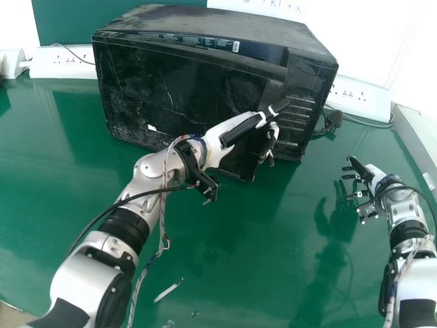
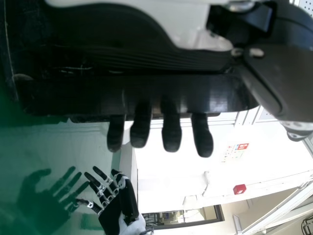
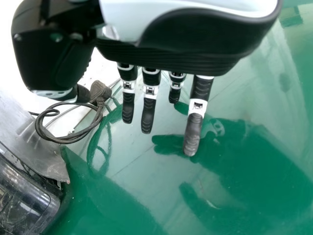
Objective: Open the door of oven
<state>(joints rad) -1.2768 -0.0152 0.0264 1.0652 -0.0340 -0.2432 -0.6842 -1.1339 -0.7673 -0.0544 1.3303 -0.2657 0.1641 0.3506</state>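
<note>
Black oven, scratched — a pale fleck on its door.

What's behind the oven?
In the head view, one white power strip shows past the left rear of the oven, another past its right rear, plus a green board. Anything directly behind its body is hidden.

From here, the left hand, toward one o'clock, hides part of the oven; a glossy dark edge covers its upper fingers. The right arm is cut off at four o'clock, the left arm at seven.
</note>
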